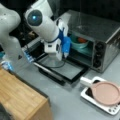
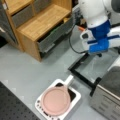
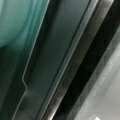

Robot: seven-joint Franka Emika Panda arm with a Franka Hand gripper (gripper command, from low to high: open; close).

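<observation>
My gripper (image 1: 66, 47), white with blue parts, hangs over the lowered glass door (image 1: 62, 68) of a steel toaster oven (image 1: 100, 32), right at its opening. A teal bowl (image 1: 78, 43) with something orange (image 1: 82, 39) in it sits on the tray inside. The bowl is the thing nearest to the gripper. In a front view the gripper (image 2: 98, 46) shows above the door (image 2: 86, 71). The wrist view is filled by the teal bowl (image 3: 15, 22) at top left and the dark tray (image 3: 57, 55) beside it. No fingers show there.
A pink pan (image 1: 105, 93) rests on a white hob (image 1: 86, 96) in front of the oven, also seen as pan (image 2: 55, 100) and hob (image 2: 75, 96). A wooden cabinet (image 1: 20, 100) and wooden shelving (image 2: 37, 22) stand near the arm's base.
</observation>
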